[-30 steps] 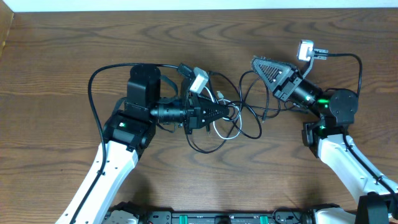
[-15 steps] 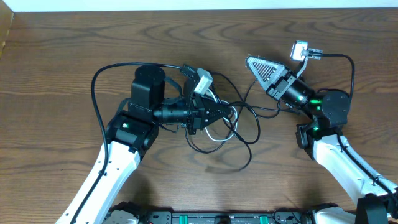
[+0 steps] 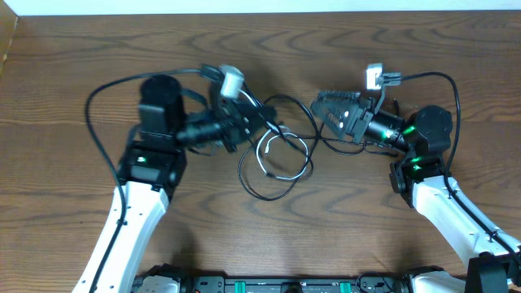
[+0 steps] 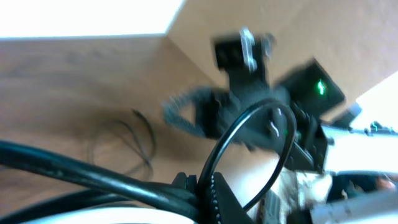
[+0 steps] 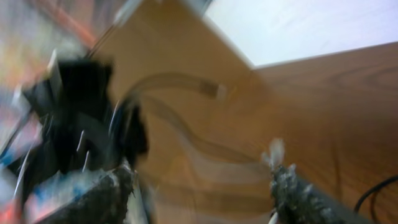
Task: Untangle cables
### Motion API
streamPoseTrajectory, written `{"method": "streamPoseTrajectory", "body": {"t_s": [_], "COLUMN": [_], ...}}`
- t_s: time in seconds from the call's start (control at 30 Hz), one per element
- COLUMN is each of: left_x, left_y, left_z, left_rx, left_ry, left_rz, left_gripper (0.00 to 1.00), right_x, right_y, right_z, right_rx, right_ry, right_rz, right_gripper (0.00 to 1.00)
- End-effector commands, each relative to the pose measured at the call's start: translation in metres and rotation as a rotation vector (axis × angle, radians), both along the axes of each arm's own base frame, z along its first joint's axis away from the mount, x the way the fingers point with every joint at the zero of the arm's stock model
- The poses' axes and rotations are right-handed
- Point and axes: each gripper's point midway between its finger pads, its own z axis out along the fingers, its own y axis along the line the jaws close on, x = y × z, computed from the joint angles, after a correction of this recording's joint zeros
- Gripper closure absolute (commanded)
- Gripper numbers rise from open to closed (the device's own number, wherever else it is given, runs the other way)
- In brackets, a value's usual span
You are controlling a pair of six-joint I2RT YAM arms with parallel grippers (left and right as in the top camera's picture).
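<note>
On the brown wood-grain table [image 3: 342,220] is one tangle, with two grippers held above it. The left gripper [image 3: 260,124] has its fingers clamped together on the thin black and white cables [image 3: 277,167], which loop between both grippers. Their exact number cannot be told. The right gripper [image 3: 322,109] has its fingers spread apart, just beside a black loop.

Overhead looks straight down on the table [image 3: 73,57]; wrist cameras, low and close, face each other.
</note>
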Motion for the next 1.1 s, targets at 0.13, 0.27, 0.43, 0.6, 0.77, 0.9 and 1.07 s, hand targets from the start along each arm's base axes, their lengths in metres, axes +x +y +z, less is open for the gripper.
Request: {"method": "streamPoseTrajectory", "body": {"t_s": [0.13,0.27,0.43,0.6,0.77,0.9,1.07], "left_x": [0.022,0.024,0.024,0.025,0.026,0.025,0.013], "left_y": [0.026,0.027,0.027,0.029,0.030,0.029,0.024], "left_z": [0.029,0.036,0.049,0.057,0.057,0.057,0.056], "left_rx": [-0.115,-0.139,-0.181,-0.198,-0.198,-0.198,-0.178], "left_ry": [0.072,0.073,0.064,0.037,0.037,0.037,0.002], "left_rz": [0.118,0.122,0.122,0.126,0.127,0.124,0.041], "left_gripper": [0.93,0.92,0.92,0.92,0.93,0.92,0.93], "right_x": [-0.054,-0.061,-0.059,-0.059,-0.059,-0.059,-0.045], "right_y": [0.019,0.025,0.027,0.026,0.026,0.026,0.024], "right_z": [-0.002,-0.006,-0.024,-0.038,-0.039,-0.039,-0.039], "right_rx": [-0.086,-0.100,-0.138,-0.164,-0.169,-0.170,-0.180], "right_ry": [-0.240,-0.281,-0.256,-0.215,-0.231,-0.235,-0.209], "right_rz": [0.296,0.333,0.324,0.327,0.327,0.325,0.251], "right_gripper": [0.23,0.21,0.20,0.28,0.68,0.99,0.99]}}
